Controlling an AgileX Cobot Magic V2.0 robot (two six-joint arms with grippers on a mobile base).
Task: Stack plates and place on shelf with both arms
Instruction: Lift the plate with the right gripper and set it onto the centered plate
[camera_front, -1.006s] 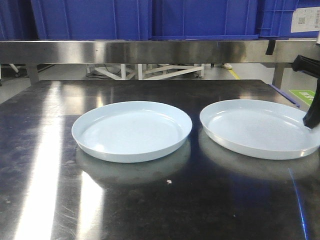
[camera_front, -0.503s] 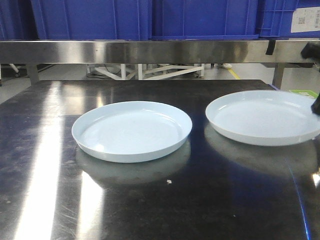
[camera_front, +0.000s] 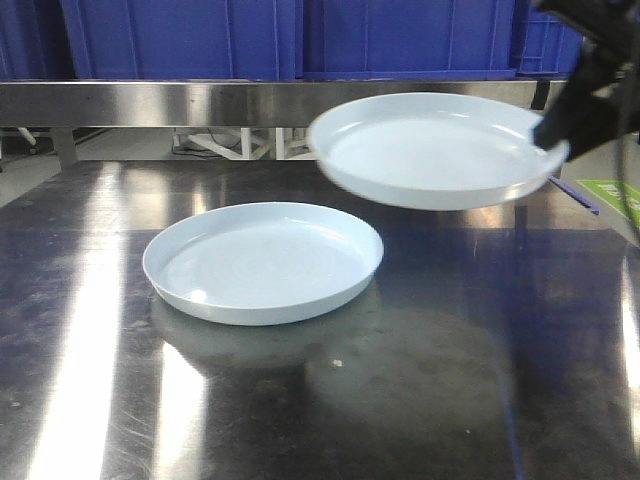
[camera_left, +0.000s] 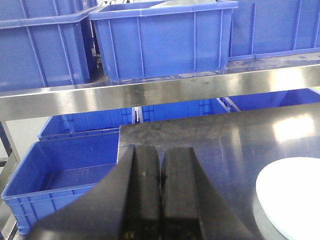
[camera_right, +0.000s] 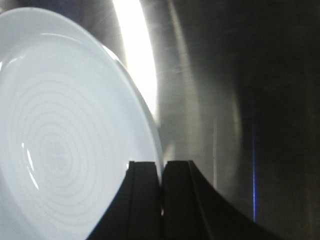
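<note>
**Raised plate (camera_front: 430, 155) aloft, right rim clamped tight in right pincer (camera_front: 549, 136)**
Held slightly tilted above the steel counter (camera_front: 100, 400), about level with the shelf (camera_front: 200, 100) edge under the blue crates (camera_front: 180, 35). Resting plate (camera_front: 262, 262) flat on the counter, lower and to the camera's left, not touching the raised one. Left pincer (camera_left: 160, 167) closed on nothing, fingers pressed together, facing the shelf.

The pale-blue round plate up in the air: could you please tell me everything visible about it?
This pale-blue round plate is shallow, with a low upturned rim and faint concentric rings inside; it looks like smooth plastic. It hangs roughly level above the dark metal table, touching nothing but the right gripper, shut on its rim.
</note>
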